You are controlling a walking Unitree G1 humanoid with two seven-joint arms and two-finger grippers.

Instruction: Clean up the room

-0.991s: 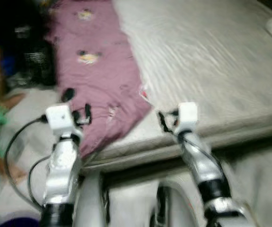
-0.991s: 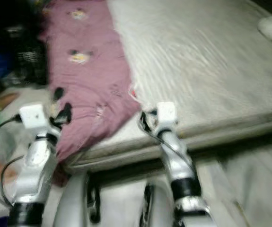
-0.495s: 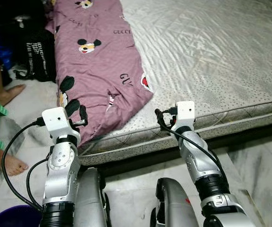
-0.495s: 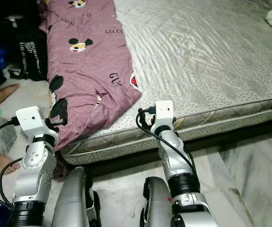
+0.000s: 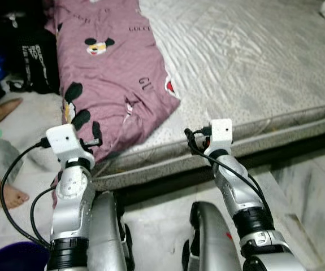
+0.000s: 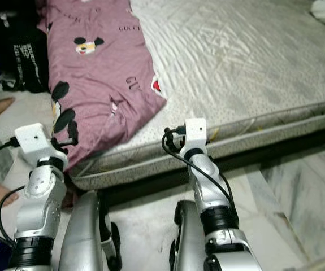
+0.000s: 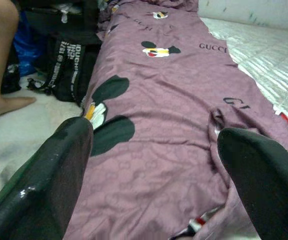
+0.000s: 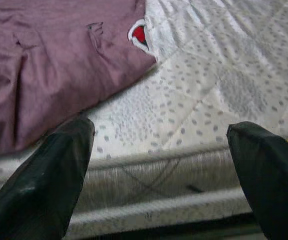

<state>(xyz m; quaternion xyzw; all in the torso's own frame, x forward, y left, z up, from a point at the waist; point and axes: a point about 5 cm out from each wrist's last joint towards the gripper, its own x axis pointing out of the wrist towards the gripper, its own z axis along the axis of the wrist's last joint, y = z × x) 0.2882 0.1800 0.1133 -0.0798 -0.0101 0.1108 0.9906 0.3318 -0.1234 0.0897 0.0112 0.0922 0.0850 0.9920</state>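
While I face the mattress [image 5: 252, 62] edge:
Left gripper [image 7: 154, 175]: spread wide, empty, above purple Mickey-print blanket [image 5: 111, 79] at the near left corner.
Right gripper [image 8: 159, 170]: spread wide, empty, at the near edge.

Even indoor light, slight motion blur overall, wrist views' near black fingers defocused.
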